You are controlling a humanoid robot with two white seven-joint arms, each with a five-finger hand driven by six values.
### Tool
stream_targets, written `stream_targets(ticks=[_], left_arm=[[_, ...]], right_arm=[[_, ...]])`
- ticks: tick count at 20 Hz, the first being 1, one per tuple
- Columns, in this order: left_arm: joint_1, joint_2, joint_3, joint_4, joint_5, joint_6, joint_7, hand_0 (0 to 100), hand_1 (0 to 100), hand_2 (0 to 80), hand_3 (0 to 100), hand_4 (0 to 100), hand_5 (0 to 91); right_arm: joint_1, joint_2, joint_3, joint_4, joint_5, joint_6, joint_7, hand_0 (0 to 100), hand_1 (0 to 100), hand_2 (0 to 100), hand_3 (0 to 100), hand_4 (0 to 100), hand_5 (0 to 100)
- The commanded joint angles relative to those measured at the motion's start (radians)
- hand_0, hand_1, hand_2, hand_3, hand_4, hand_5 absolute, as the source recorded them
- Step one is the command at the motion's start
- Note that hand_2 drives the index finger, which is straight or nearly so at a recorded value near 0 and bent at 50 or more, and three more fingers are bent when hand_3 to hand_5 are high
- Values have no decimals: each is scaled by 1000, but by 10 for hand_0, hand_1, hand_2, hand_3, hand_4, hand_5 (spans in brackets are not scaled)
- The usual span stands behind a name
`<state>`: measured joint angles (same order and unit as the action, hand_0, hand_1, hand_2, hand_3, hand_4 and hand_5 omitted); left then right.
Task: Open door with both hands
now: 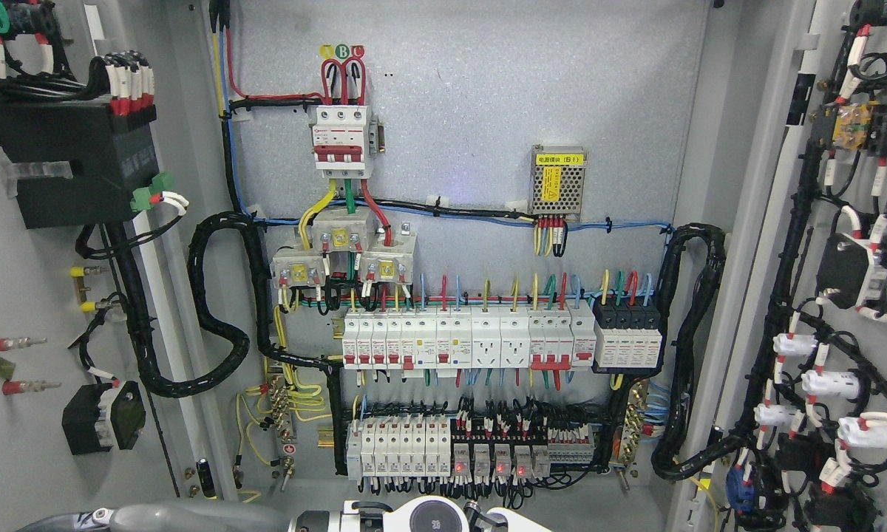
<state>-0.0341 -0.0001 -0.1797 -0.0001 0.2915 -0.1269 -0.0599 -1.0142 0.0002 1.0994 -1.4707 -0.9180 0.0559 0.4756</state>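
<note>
Grey doors (pixel 66 295) swung wide, fingers unseen.

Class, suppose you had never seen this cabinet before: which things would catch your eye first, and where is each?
Both doors stand swung wide, so the wired back panel fills the middle. The big red-handled breaker sits at upper centre, above a long breaker row across the middle. Thick black cable looms curl down both sides.
</note>
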Motion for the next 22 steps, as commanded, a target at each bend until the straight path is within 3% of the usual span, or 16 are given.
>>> stream_targets(ticks=[1,22], left_arm=[[-1,0,0,-21,0,6,0,296,0,28,28,36,0],[-1,0,0,-21,0,6,0,296,0,28,27,36,0]], right_arm=[[-14,0,22,3,-1,2,-3,218,0,0,0,0,0],[-52,0,46,9,-35,-2,-3,218,0,0,0,0,0]])
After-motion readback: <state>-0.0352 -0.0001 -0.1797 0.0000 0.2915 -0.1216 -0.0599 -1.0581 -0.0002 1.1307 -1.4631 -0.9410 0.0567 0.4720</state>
